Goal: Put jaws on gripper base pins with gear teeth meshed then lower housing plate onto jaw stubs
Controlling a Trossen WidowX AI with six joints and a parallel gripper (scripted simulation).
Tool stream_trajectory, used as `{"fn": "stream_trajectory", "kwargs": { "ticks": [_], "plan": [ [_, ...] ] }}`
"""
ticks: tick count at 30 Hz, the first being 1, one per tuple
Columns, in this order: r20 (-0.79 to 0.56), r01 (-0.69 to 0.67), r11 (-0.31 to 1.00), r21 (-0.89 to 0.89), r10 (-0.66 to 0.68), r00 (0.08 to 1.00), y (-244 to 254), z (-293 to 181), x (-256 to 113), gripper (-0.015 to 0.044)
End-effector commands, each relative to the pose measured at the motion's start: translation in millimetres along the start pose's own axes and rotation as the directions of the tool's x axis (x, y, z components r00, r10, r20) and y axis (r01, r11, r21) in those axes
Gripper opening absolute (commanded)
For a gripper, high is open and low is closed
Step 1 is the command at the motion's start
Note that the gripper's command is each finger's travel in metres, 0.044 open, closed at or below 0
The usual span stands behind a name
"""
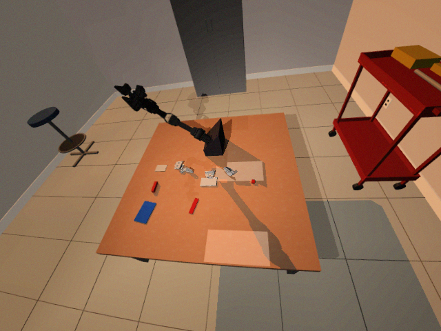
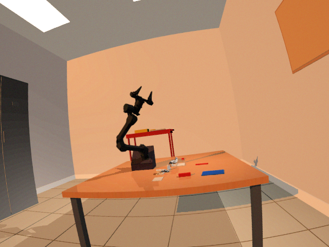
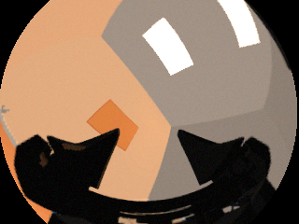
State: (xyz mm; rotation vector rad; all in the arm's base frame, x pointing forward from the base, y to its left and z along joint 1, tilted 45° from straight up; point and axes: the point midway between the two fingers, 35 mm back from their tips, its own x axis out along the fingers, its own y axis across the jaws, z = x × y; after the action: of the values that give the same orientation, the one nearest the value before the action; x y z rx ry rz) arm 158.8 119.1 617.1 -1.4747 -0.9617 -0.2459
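Observation:
My gripper (image 1: 119, 92) (image 2: 146, 89) (image 3: 149, 132) is open and empty, raised high above the table's far left side and away from the parts. In the top view, a pale part with dark spots (image 1: 178, 165) lies left of centre, with a grey-white toothed piece (image 1: 187, 170) close beside it. A small grey-white part (image 1: 210, 173) lies near the middle, behind a white block-like piece (image 1: 208, 183). Another grey-white, jaw-like part (image 1: 229, 171) (image 2: 174, 160) lies apart, to the right. Which part is base or housing plate, and whether teeth mesh, is too small to tell.
The table (image 1: 171, 235) (image 2: 106, 183) also bears a blue plate (image 1: 145, 212) (image 2: 213, 172), a red block (image 1: 154, 186) (image 2: 184, 174), a red bar (image 1: 193, 205) (image 2: 201, 163), a small red piece (image 1: 253, 181) and pale flat sheets (image 1: 235, 245) (image 1: 160, 167). The dark arm base (image 1: 214, 145) stands behind the parts.

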Motion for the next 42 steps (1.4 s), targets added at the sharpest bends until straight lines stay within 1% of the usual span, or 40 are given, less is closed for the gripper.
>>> {"fn": "stream_trajectory", "kwargs": {
  "ticks": [1,11,21,31,42],
  "plan": [
    [-0.017,-0.082,0.997,-0.004,0.082,0.996,27,0,4,0.044],
    [-0.072,-0.307,0.952,0.015,0.307,0.949,99,-5,5,0.044],
    [-0.155,-0.542,0.839,0.053,0.543,0.825,179,-18,-12,0.044],
    [-0.26,-0.739,0.666,0.099,0.734,0.627,253,-38,-46,0.044],
    [-0.371,-0.882,0.436,0.177,0.86,0.351,317,-65,-100,0.044]
  ]
}}
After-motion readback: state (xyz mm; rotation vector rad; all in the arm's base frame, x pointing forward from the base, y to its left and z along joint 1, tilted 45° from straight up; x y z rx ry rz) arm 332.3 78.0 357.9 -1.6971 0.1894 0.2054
